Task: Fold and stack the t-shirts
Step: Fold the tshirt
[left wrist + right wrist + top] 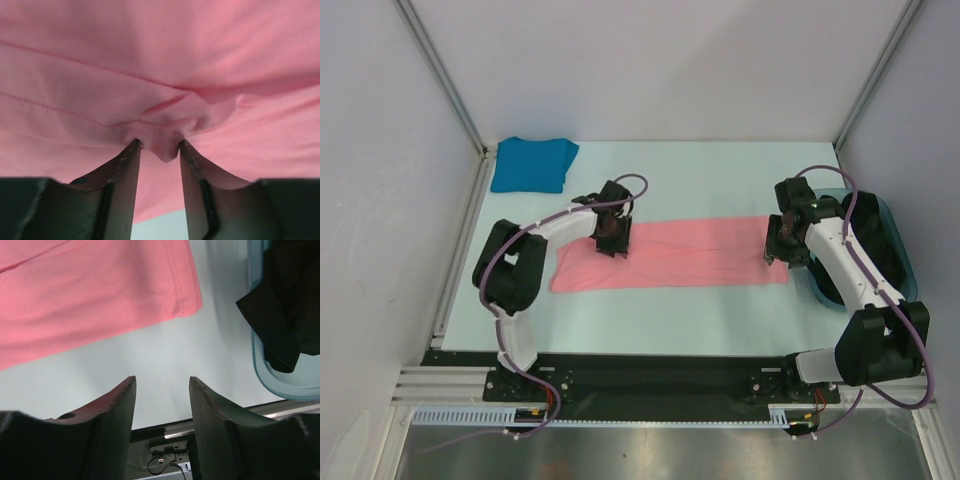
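The salmon pink t-shirt (pixel 690 255) lies as a long folded strip across the middle of the table. The teal-blue t-shirt (pixel 532 164) lies folded at the back left corner. My left gripper (pixel 612 240) presses down on the strip's left part. In the left wrist view its tips (pixel 160 145) pinch a puckered bunch of pink fabric (pixel 160 60). My right gripper (pixel 778 250) hovers at the strip's right end, open and empty. In the right wrist view (pixel 162 380) bare table lies between its fingers, and the shirt's hemmed corner (pixel 90 290) lies just beyond them.
A translucent teal tub (pixel 900 250) stands at the right edge behind my right arm. In the right wrist view its rim (pixel 270 375) shows with dark cloth (pixel 285 305) inside. White walls and metal posts enclose the table.
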Controlling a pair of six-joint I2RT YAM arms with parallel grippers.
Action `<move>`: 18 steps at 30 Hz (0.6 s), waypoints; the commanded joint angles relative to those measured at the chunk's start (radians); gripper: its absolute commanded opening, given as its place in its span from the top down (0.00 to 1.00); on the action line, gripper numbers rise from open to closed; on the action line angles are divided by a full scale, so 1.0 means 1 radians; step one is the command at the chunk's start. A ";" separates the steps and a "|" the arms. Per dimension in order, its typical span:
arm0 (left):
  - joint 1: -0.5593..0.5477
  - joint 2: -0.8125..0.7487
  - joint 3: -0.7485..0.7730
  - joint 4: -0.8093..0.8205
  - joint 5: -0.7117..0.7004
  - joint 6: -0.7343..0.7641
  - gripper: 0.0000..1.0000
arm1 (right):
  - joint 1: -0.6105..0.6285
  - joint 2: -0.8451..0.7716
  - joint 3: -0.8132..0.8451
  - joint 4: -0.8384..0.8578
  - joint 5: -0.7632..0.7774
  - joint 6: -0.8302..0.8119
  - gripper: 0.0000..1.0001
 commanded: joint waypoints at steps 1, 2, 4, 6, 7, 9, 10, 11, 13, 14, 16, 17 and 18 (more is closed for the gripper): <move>-0.015 0.023 0.073 0.004 -0.032 0.028 0.59 | 0.006 -0.037 -0.003 -0.004 0.006 0.016 0.47; -0.016 0.029 0.081 0.006 -0.038 0.031 0.63 | 0.006 -0.040 -0.004 -0.006 0.006 0.017 0.48; -0.022 0.032 0.107 -0.002 -0.055 0.033 0.65 | 0.006 -0.042 -0.004 -0.011 0.007 0.019 0.48; -0.028 0.041 0.136 -0.013 -0.061 0.034 0.66 | 0.009 -0.039 -0.006 -0.009 0.009 0.022 0.47; -0.030 0.044 0.145 -0.017 -0.063 0.033 0.68 | 0.007 -0.037 -0.006 -0.009 0.009 0.020 0.47; -0.036 0.060 0.173 -0.034 -0.073 0.031 0.70 | 0.009 -0.029 -0.004 -0.008 0.009 0.022 0.47; -0.038 0.064 0.180 -0.037 -0.072 0.031 0.71 | 0.010 -0.026 -0.003 -0.008 0.009 0.022 0.47; -0.041 0.075 0.186 -0.039 -0.073 0.031 0.72 | 0.009 -0.023 -0.003 -0.006 0.010 0.023 0.48; -0.041 0.086 0.211 -0.045 -0.072 0.031 0.79 | 0.009 -0.010 -0.001 -0.001 0.013 0.028 0.47; -0.041 0.098 0.232 -0.048 -0.072 0.031 0.80 | 0.009 -0.005 -0.001 0.002 0.013 0.032 0.47; -0.041 0.112 0.257 -0.047 -0.060 0.031 0.86 | 0.006 0.018 -0.004 0.021 0.012 0.048 0.47; -0.041 0.119 0.268 -0.042 -0.057 0.033 0.86 | 0.004 0.024 -0.007 0.034 -0.002 0.064 0.47; -0.041 0.136 0.297 -0.033 -0.057 0.033 0.86 | 0.004 0.036 -0.009 0.046 -0.010 0.074 0.47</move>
